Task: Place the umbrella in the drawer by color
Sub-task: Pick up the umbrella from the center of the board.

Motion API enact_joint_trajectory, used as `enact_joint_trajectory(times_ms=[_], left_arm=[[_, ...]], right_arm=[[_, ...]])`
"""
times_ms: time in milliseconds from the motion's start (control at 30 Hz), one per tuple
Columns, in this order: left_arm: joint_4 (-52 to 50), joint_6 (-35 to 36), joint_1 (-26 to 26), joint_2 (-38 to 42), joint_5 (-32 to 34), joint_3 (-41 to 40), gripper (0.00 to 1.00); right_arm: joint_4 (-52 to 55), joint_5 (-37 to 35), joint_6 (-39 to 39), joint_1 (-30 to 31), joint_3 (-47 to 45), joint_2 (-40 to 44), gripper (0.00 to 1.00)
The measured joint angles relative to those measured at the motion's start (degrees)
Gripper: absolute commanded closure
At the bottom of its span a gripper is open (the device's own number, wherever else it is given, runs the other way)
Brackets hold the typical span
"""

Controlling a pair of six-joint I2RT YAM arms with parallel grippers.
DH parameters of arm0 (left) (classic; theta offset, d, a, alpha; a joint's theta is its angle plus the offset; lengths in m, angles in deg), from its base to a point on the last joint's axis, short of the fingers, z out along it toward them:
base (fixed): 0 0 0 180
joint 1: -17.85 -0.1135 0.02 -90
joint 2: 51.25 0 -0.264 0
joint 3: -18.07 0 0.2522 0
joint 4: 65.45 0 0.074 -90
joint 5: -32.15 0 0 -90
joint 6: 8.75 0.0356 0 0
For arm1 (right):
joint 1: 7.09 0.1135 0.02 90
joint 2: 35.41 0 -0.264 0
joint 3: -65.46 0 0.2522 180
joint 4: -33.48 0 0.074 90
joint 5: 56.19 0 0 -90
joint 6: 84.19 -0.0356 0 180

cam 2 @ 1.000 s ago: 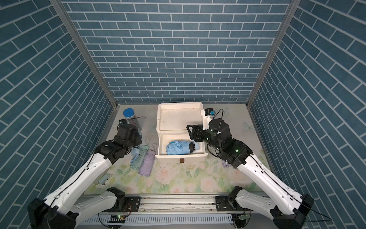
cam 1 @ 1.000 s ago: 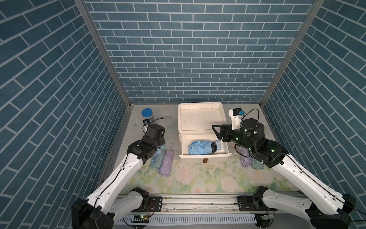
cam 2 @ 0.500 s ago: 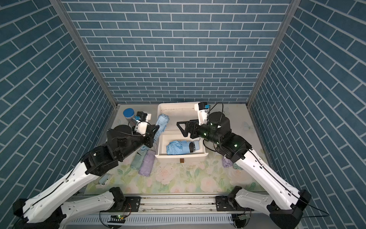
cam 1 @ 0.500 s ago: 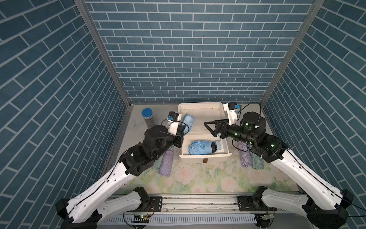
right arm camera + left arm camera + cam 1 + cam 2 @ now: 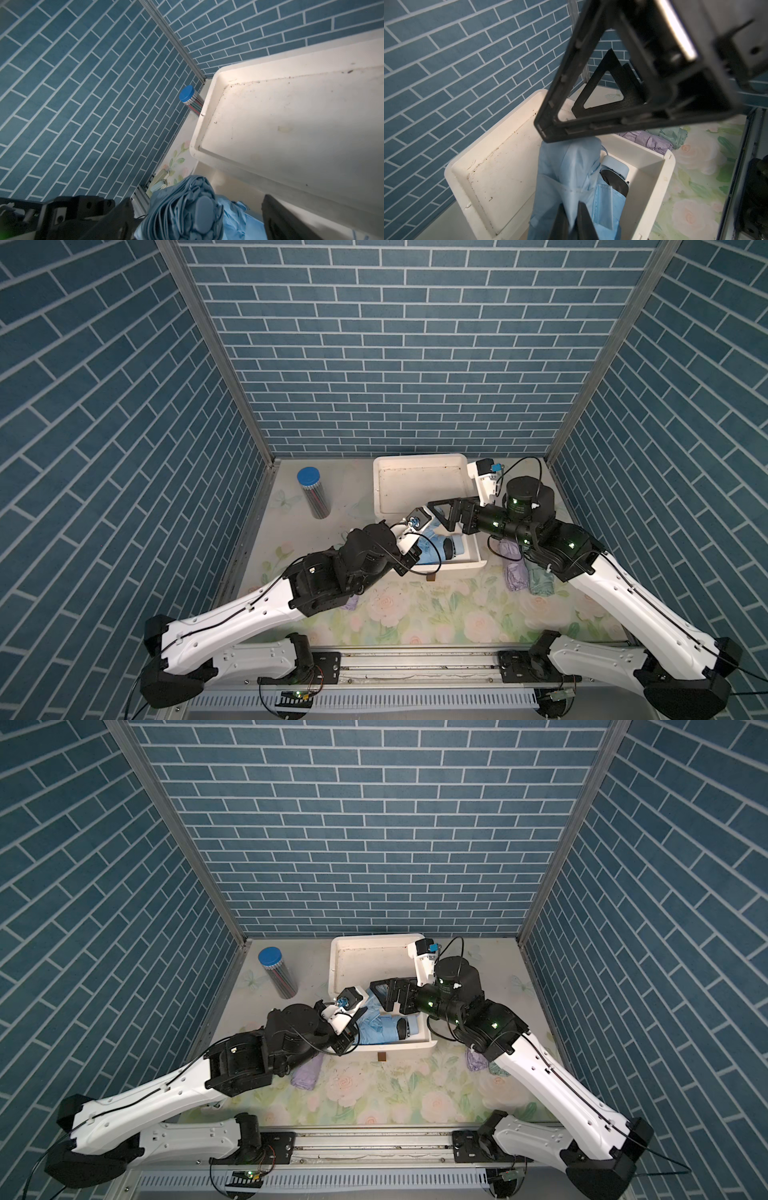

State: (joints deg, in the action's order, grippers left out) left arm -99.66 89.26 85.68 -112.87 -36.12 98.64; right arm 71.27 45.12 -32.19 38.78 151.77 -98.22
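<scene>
Though it is folded, light-blue umbrella (image 5: 571,164) looks rumpled.

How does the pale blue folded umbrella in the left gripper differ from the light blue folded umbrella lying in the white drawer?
The held umbrella is pinched by the shut left gripper, above the white drawer; the lying umbrella rests inside it, gripped by nothing. The held umbrella looks greyer and paler; the lying umbrella is brighter and shows a black handle part. Both are folded and blue.

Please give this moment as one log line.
left gripper: shut on pale blue umbrella | right gripper: open | drawer: bright blue umbrella inside
</scene>
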Motion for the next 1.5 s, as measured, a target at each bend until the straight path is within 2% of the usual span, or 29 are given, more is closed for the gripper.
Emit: enact_joint_trajectory(times_ms=[200, 467, 533, 600, 700, 800, 967, 1167, 1233, 1300, 1333, 1400, 1467, 1500], left_arm=[[0.59, 3.17, 2.93, 0.00, 3.76, -0.42, 1.00], [2.01, 5.99, 4.87, -0.17, 6.27, -1.92, 1.00], [2.38, 6.32, 4.90, -0.33, 6.38, -2.03, 1.00], [2.67, 6.62, 4.96, -0.46, 6.49, -2.14, 1.00], [3.52, 6.99, 5.03, -0.74, 6.80, -2.56, 1.00], [4.35, 7.28, 5.05, -1.01, 7.37, -3.08, 1.00], [5.68, 8.28, 5.05, -1.01, 7.96, -3.69, 1.00], [6.62, 9.86, 5.05, -1.01, 8.02, -4.57, 1.00], [6.95, 10.14, 5.05, -0.98, 8.02, -4.76, 0.99], [7.61, 10.45, 5.05, -0.92, 8.07, -5.14, 0.89], [8.04, 10.49, 5.05, -0.72, 8.09, -5.60, 0.83], [8.94, 10.78, 5.07, -0.31, 7.93, -6.69, 0.78], [9.70, 10.91, 5.14, -0.04, 7.78, -7.37, 0.67], [10.16, 10.82, 5.16, 0.11, 7.74, -7.50, 0.60]], right_arm=[[-0.74, 1.81, -3.91, 0.00, -3.06, 0.85, 0.10], [-4.39, 4.98, -8.09, 0.00, -6.60, 3.02, 0.44], [-5.51, 5.64, -8.90, 0.00, -7.41, 3.65, 0.48], [-6.19, 6.10, -9.35, 0.00, -8.17, 4.26, 0.46], [-7.48, 6.56, -10.62, -0.02, -9.29, 5.09, 0.20], [-8.24, 7.45, -11.13, 0.00, -10.21, 5.70, 0.10], [-8.66, 8.33, -11.74, 0.00, -12.04, 5.86, 0.16], [-9.66, 9.25, -13.07, 0.00, -12.81, 5.86, 0.32], [-9.77, 9.31, -12.92, 0.00, -12.83, 5.86, 0.48], [-9.88, 8.96, -13.14, -0.11, -12.85, 5.84, 0.66], [-10.01, 9.01, -13.27, -0.13, -12.87, 5.84, 0.72], [-10.19, 9.11, -13.77, -0.11, -12.90, 5.84, 0.84], [-10.08, 9.09, -14.21, -0.11, -12.94, 5.84, 1.00], [-9.84, 9.03, -14.10, -0.11, -12.96, 5.84, 1.00]])
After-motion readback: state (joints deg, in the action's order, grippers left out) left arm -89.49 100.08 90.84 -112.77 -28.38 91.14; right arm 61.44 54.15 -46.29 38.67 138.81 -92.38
